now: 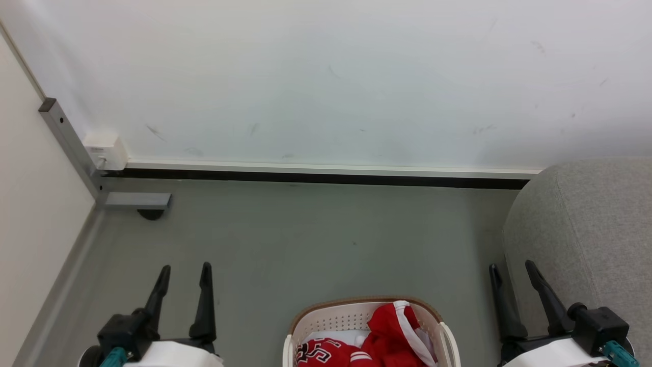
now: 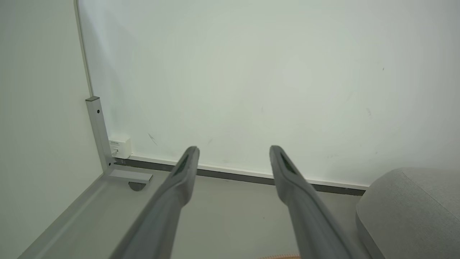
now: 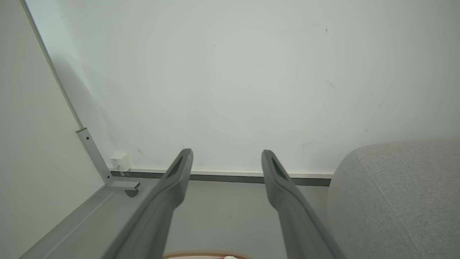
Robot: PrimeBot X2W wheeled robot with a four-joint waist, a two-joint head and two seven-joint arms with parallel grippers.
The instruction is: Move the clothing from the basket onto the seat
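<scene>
Red numbered clothing (image 1: pixel 385 334) in basket (image 1: pixel 330 319)

We had the basket (image 1: pixel 326 307) on the floor (image 1: pixel 305 239) just ahead of us, with the clothing (image 1: pixel 392 329) lying in it. It sat between our left gripper (image 1: pixel 186 266) and our right gripper (image 1: pixel 511 265). The seat (image 1: pixel 586 229) stood to the right of the basket, just beside the right gripper, and the wall (image 1: pixel 326 76) ran behind them all.

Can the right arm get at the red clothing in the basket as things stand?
Probably yes: the right gripper is open and empty, and the clothing lies uncovered in the open-topped basket just to its left, nothing standing between them.
</scene>
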